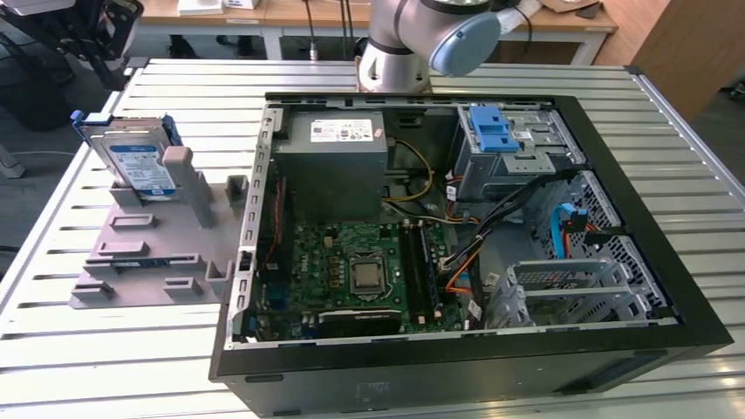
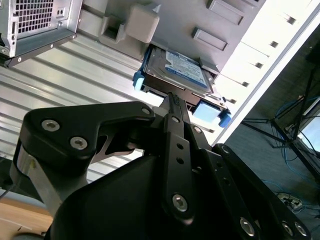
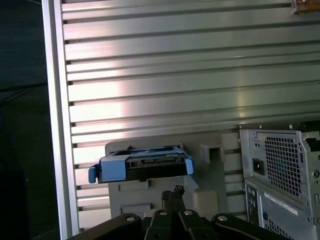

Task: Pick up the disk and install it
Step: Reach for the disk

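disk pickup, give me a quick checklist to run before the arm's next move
1. disk standing on edge in the grey holder: ok
2. gripper empty and apart from the disk: ok
3. fingers open for a grasp: not ok, they look shut
4. gripper pointed toward the disk in both wrist views: ok
5. computer case open, with its inside exposed: ok
6. free bay for the disk in the drive cage: cannot tell
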